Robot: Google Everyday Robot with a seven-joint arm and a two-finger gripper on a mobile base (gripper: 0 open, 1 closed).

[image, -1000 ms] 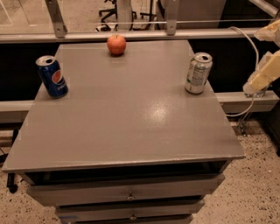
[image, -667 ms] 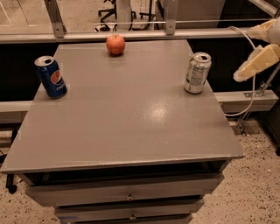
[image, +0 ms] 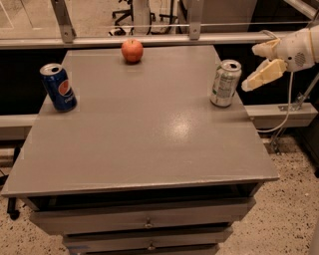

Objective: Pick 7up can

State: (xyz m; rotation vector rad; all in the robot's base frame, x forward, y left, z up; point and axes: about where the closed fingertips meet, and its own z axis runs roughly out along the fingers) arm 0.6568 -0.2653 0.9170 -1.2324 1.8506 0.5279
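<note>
1. Grey table [image: 124,159] with drawers [image: 144,219] under its front edge, light glare on top
2. Speckled terrazzo floor [image: 294,209]
3. Metal rail [image: 99,41] behind, office chair base [image: 122,12] beyond
4. Gripper [image: 250,68] beside the table's right edge, fingers apart

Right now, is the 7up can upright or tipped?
Upright: the 7up can stands on its base on the table, silver top facing up. The claw hangs open just right of it in view, not touching.

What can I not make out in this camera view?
All in the camera view:
- Arm behind the open gripper, right of the 7up can: cut off by the right edge.
- 7up can's lettering: too small to read.
- Lowest drawer: cut off by the bottom edge.
</note>
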